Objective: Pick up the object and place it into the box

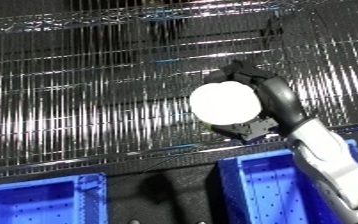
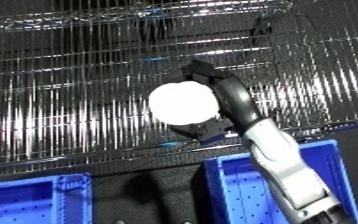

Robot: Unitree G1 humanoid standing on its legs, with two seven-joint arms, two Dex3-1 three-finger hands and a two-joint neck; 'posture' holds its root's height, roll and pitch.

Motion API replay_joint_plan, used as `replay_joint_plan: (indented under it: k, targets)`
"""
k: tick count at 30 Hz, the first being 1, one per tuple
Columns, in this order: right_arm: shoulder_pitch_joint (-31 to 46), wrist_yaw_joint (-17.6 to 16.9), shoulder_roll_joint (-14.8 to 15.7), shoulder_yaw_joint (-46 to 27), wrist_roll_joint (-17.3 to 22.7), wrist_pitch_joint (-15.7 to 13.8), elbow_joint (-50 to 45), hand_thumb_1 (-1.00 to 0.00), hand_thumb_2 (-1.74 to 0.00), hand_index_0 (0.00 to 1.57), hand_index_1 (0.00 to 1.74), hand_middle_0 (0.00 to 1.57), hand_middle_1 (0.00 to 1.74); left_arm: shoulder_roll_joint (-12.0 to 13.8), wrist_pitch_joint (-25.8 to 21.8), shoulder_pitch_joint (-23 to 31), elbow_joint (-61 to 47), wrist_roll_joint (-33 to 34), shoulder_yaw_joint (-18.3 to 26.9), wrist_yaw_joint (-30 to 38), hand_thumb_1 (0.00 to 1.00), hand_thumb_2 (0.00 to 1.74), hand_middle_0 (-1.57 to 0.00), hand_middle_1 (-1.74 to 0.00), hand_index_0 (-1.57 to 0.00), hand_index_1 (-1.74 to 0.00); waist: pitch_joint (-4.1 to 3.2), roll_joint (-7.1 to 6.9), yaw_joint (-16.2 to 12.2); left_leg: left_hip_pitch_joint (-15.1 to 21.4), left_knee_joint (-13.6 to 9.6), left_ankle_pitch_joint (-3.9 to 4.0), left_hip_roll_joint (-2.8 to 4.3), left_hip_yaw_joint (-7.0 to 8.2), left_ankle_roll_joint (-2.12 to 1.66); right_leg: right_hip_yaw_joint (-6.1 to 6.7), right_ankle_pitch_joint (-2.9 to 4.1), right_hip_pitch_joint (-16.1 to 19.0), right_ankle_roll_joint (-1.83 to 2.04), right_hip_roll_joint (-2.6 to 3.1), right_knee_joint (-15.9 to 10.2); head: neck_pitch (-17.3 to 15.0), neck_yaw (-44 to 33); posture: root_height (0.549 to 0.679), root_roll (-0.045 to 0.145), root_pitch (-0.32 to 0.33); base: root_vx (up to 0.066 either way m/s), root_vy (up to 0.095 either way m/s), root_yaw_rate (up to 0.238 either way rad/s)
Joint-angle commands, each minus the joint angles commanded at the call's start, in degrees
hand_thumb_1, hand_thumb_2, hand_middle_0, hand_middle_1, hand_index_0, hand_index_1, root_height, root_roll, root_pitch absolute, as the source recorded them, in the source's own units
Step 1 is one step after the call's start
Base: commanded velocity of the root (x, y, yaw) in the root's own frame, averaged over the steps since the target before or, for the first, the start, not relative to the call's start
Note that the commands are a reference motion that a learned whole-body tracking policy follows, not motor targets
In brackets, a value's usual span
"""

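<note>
A round white object (image 1: 226, 103) is held up in front of the wire shelf. My right hand (image 1: 266, 89) is curled round it from behind and below, with black fingers (image 2: 198, 71) over its top and the thumb side under it. The white and silver forearm (image 2: 278, 160) rises from the lower right, above the right blue bin (image 1: 269, 187). The object hangs just beyond that bin's far edge, over the shelf's front rail. My left hand shows in neither view.
A wire shelf (image 1: 78, 95) with chrome bars fills the upper part of the views. A second blue bin (image 1: 33, 202) sits at the lower left. A dark gap (image 1: 158, 192) separates the two bins.
</note>
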Motion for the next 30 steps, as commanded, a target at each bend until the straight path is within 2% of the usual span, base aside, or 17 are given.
replay_joint_plan:
  k: [4, 8, 13, 17, 20, 24, 27, 30]
  targets:
    - [2.7, -0.6, -0.9, -1.2, -1.4, -0.4, -3.2, -0.85, -1.48, 1.33, 1.48, 1.33, 1.48, 0.0, -0.3, 0.0, 0.3, 0.0, 0.7, 0.2, 0.00, 0.00, 0.00, 0.00, 0.00, 0.00, 0.00, -0.68, -0.9, 2.0, -1.9, 0.61, 0.44, 0.31, -0.13, 0.10, 0.56, 1.8, 0.06, 0.42, -1.9, -0.1, -1.2, 0.613, 0.070, 0.061, -0.021, -0.020, -0.091]
    - [7.7, -3.2, -2.6, -4.3, -3.4, -0.8, -10.0, -0.85, -1.48, 1.33, 1.48, 1.33, 1.48, -0.1, -0.2, 0.0, 0.3, -0.1, 2.4, 0.8, 0.00, 0.00, 0.00, 0.00, 0.00, 0.00, 0.00, -1.79, -2.5, 3.8, -3.4, 0.95, 1.18, 0.74, -0.26, 0.31, 1.04, 3.4, 0.10, 1.11, -3.7, -0.5, -3.8, 0.618, 0.070, 0.055, -0.032, -0.027, -0.153]
    - [17.2, -7.3, -4.5, -10.6, -5.7, -1.7, -20.8, -0.85, -1.48, 1.33, 1.48, 1.33, 1.48, -0.2, 0.1, 0.6, 0.0, -0.4, 5.1, 1.4, 0.00, 0.00, 0.00, 0.00, 0.00, 0.00, 0.00, -3.09, -5.0, 5.5, -4.4, 0.88, 2.12, 1.54, -0.19, 1.01, 1.45, 4.8, 0.13, 2.17, -5.3, -0.5, -6.0, 0.622, 0.067, 0.050, -0.046, -0.024, -0.169]
    - [26.7, -10.7, -5.2, -16.6, -7.2, -3.5, -28.5, -0.85, -1.48, 1.33, 1.48, 1.33, 1.48, -0.6, 0.5, 1.7, 0.1, -0.3, 7.8, 1.7, 0.00, 0.00, 0.00, 0.00, 0.00, 0.00, 0.00, -4.02, -7.5, 6.7, -5.0, 0.71, 2.88, 2.43, -0.02, 1.86, 1.72, 5.6, 0.11, 3.14, -6.2, -1.2, -5.6, 0.624, 0.066, 0.048, -0.054, -0.016, -0.192]
    - [33.4, -13.7, -4.8, -20.7, -8.0, -5.8, -32.2, -0.85, -1.48, 1.33, 1.48, 1.33, 1.48, -1.2, 0.2, 2.8, 0.9, 0.0, 9.5, 1.8, 0.00, 0.00, 0.00, 0.00, 0.00, 0.00, 0.00, -4.49, -9.2, 7.8, -5.6, 0.65, 3.30, 3.08, 0.07, 2.47, 1.77, 6.4, 0.05, 3.82, -6.8, -1.5, -5.4, 0.626, 0.066, 0.045, -0.041, 0.002, -0.196]
    - [41.4, -16.9, -2.6, -25.6, -6.4, -10.5, -34.2, -0.85, -1.48, 1.33, 1.48, 1.33, 1.48, -2.5, -0.9, 4.0, 2.5, 0.1, 11.0, 1.9, 0.00, 0.00, 0.00, 0.00, 0.00, 0.00, 0.00, -4.75, -11.3, 9.1, -6.3, 0.83, 3.70, 3.92, 0.09, 3.22, 1.84, 7.2, 0.00, 4.50, -7.6, -1.9, -5.1, 0.628, 0.068, 0.040, -0.042, 0.026, -0.204]
    - [46.4, -18.4, -0.1, -28.5, -4.8, -13.4, -32.6, -0.85, -1.48, 1.33, 1.48, 1.33, 1.48, -3.6, -1.6, 4.4, 3.2, -0.2, 11.6, 2.0, 0.00, 0.00, 0.00, 0.00, 0.00, 0.00, 0.00, -4.74, -12.5, 10.0, -6.9, 1.01, 3.81, 4.48, 0.13, 3.74, 1.97, 7.6, 0.02, 4.86, -8.4, -2.4, -4.3, 0.630, 0.071, 0.039, -0.048, 0.047, -0.173]
    - [49.5, -19.6, 1.1, -30.3, -4.2, -14.3, -28.9, -0.85, -1.48, 1.33, 1.48, 1.33, 1.48, -4.4, -2.0, 4.2, 3.5, -0.7, 11.6, 2.2, 0.00, 0.00, 0.00, 0.00, 0.00, 0.00, 0.00, -4.59, -13.2, 10.6, -7.6, 1.11, 3.72, 4.93, 0.17, 4.06, 2.22, 8.1, 0.04, 5.13, -9.4, -3.2, -2.9, 0.632, 0.073, 0.039, -0.047, 0.050, -0.111]
